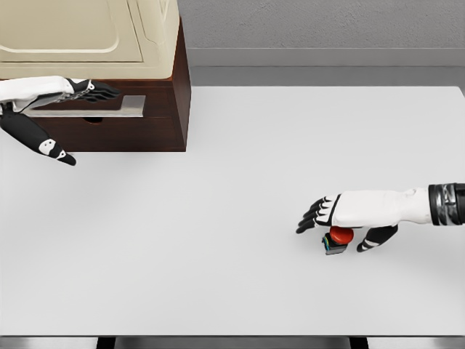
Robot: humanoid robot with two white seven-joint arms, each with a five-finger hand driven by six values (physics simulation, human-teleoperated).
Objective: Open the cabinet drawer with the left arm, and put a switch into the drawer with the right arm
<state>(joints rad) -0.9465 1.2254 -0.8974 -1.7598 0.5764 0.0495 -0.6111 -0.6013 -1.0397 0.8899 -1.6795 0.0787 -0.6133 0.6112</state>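
Switch (339, 239): lower right of the frame, a red button on a small dark base, sitting on the white surface (232, 203) directly under my right palm.
Cabinet (109, 73): upper left of the frame, dark wood base with a cream upper part, standing on the surface's far left corner.
Drawer (102, 123): lower front of the cabinet, looks closed to me, with a flat grey handle (94, 107) running left to right across it.
Left hand (69, 93): upper left, my fingers stretched out over the handle's left part; I cannot tell whether they touch it. My thumb (51, 149) hangs down well below it, so nothing is pinched.
Right hand (356, 211): lower right, my fingers extended toward the left and loosely together, thumb out toward the front edge, hovering over the switch without closing on it.
Key relation: the switch lies just beneath my right hand and well apart from the drawer, which sits far to the upper left; my left hand is the nearer one to the handle, whose long axis runs across the frame.
Judgement: the drawer must come out first.
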